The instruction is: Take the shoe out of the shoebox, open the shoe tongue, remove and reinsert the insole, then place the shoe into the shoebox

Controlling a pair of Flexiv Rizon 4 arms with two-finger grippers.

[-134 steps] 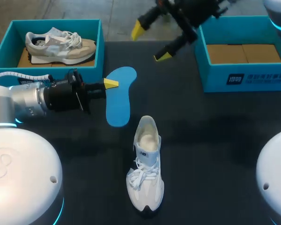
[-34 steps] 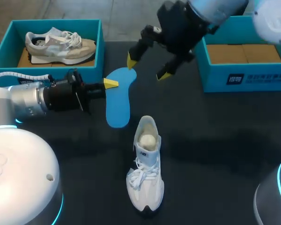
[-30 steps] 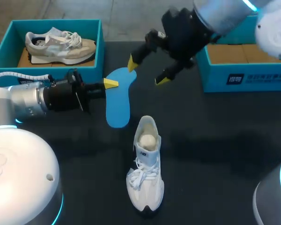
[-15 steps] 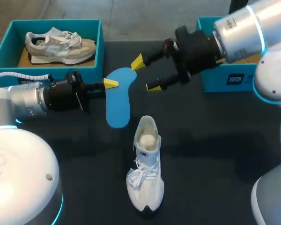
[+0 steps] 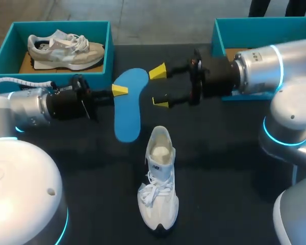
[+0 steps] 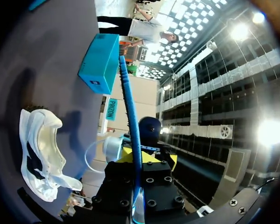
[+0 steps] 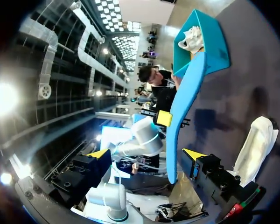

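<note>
Shoe: white, on its sole at the near middle of the table, toe nearward, heel end just near of the blue insole, nearer than both grippers. Left gripper: clamped on the insole's left edge. Right gripper: spread wide, tips just right of the insole, touching nothing. Far right, teal shoebox, dark print on one wall, too small to read. Far left, second shoebox holding a beige shoe.
</note>
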